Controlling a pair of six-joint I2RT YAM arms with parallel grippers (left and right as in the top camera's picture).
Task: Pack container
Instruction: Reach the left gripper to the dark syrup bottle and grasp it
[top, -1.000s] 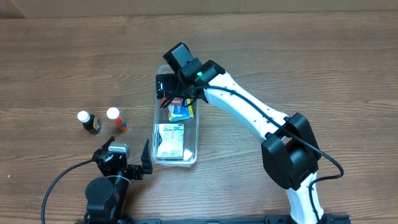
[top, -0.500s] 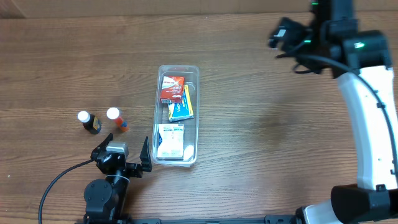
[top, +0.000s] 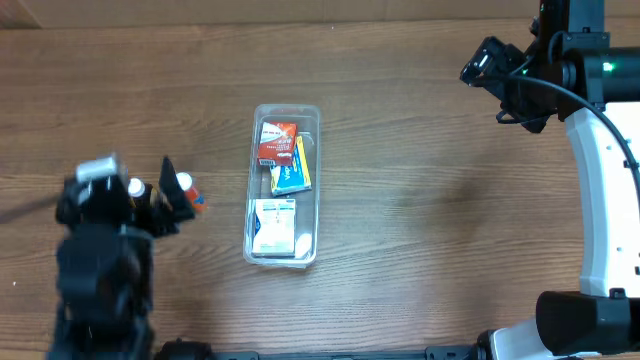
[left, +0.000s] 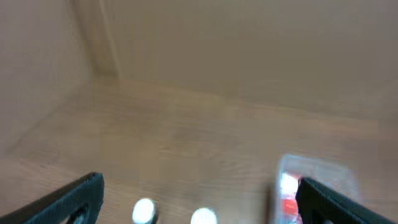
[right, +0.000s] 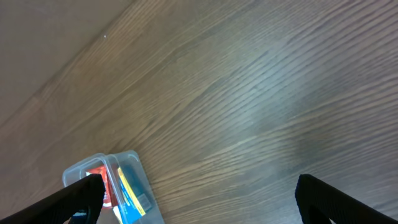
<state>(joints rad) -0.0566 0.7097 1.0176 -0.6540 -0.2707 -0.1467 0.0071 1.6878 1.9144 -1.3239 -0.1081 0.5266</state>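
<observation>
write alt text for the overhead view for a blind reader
A long clear container lies on a wooden table, holding a red box, a blue and yellow box and a white box in a row. The open left end effector is by two white-capped bottles to the container's left; the open right end effector is far off at upper right.

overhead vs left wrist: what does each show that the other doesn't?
Overhead only: the right gripper at the far right, plus the white box and blue-yellow box in the container. Left wrist only: the wall beyond the table, and the wide gap between the fingers of the left gripper. Both: the white caps of the dark bottle and orange bottle, the container's far end, the red box. The wrist view is blurred.
</observation>
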